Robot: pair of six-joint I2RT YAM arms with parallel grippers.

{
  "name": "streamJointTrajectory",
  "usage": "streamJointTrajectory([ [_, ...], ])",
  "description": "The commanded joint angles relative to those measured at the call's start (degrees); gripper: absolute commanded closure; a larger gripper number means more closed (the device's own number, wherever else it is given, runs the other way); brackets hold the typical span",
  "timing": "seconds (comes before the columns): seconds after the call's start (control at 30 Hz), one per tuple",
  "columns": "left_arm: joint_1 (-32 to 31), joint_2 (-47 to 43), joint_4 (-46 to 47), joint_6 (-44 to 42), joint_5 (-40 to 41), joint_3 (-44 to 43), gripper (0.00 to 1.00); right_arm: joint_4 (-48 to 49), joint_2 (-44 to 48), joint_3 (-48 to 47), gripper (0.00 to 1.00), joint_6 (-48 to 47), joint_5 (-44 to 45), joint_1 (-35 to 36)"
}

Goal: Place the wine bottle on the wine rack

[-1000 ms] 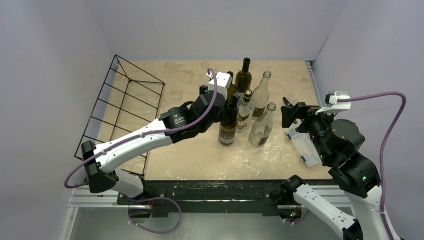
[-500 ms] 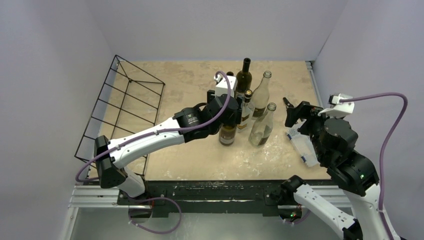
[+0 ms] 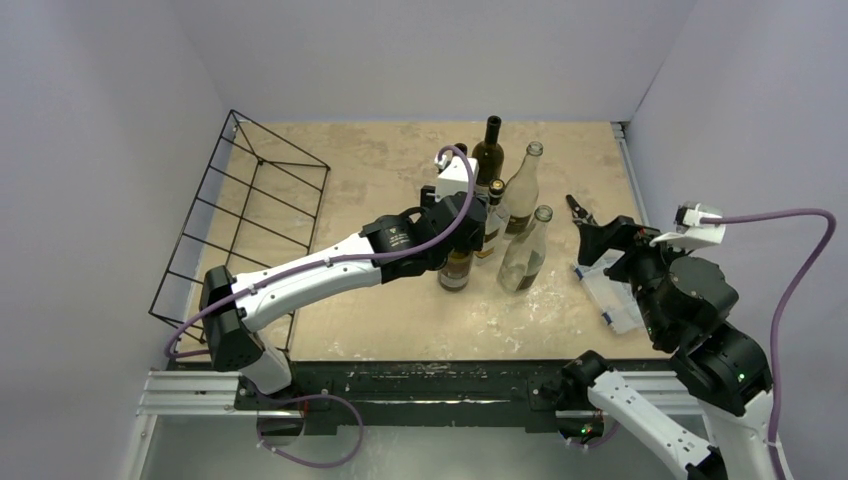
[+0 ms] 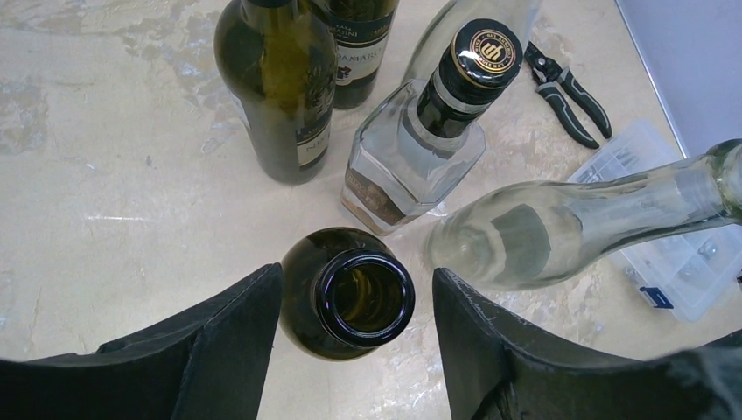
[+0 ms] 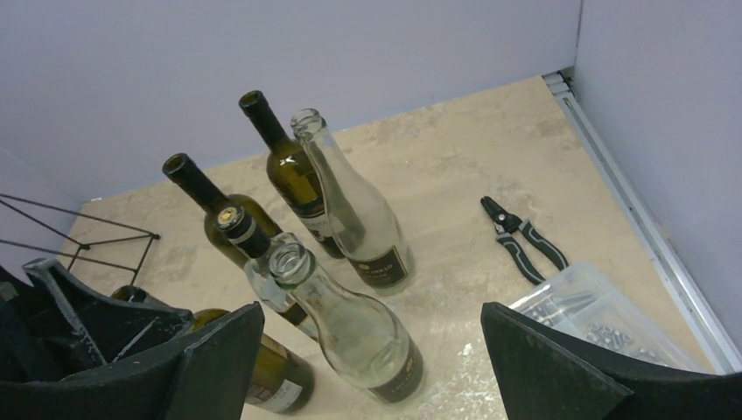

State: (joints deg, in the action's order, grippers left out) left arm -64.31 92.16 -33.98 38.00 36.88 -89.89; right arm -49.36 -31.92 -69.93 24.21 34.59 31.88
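A dark green wine bottle [image 3: 455, 268] stands open-mouthed at the front of a group of bottles. In the left wrist view its mouth [image 4: 364, 297] lies between my two black fingers. My left gripper [image 3: 463, 212] [image 4: 357, 293] is open and has its fingers on either side of that bottle's neck, touching nothing. The black wire wine rack [image 3: 283, 140] stands along the table's left edge, with nothing in it. My right gripper [image 3: 603, 243] [image 5: 372, 350] is open and holds nothing, to the right of the bottles.
Other bottles crowd round: two dark ones [image 3: 488, 150] at the back, two clear ones [image 3: 522, 190] [image 3: 527, 252], and a square clear one with a black cap [image 3: 492, 215]. Pliers [image 3: 578, 208] and a clear plastic parts box [image 3: 612, 295] lie at the right.
My left gripper has moved down over the front dark bottle. My right arm has drawn back a little toward the right.
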Motion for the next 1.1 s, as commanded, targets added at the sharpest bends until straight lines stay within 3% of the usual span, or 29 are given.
streamJointTrajectory([
  [0.0, -0.37, 0.37, 0.45, 1.04, 1.38, -2.04, 0.38, 1.98, -0.29, -1.15, 0.01, -4.51, -7.42, 0.22],
  [0.23, -0.37, 1.73, -0.24, 0.75, 1.7, -2.86, 0.49, 3.4, 1.25, -0.07, 0.01, -7.33, -12.52, 0.26],
  [0.8, -0.29, -0.7, -1.52, -1.9, 2.9, -3.04, 0.91, 4.58, 1.95, 0.59, 0.01, -7.95, -13.98, 0.25],
  [1.07, 0.7, -5.18, -1.9, -2.92, 2.73, -2.65, 0.98, 5.66, 1.54, 1.38, 0.01, -8.01, -13.84, 0.26],
])
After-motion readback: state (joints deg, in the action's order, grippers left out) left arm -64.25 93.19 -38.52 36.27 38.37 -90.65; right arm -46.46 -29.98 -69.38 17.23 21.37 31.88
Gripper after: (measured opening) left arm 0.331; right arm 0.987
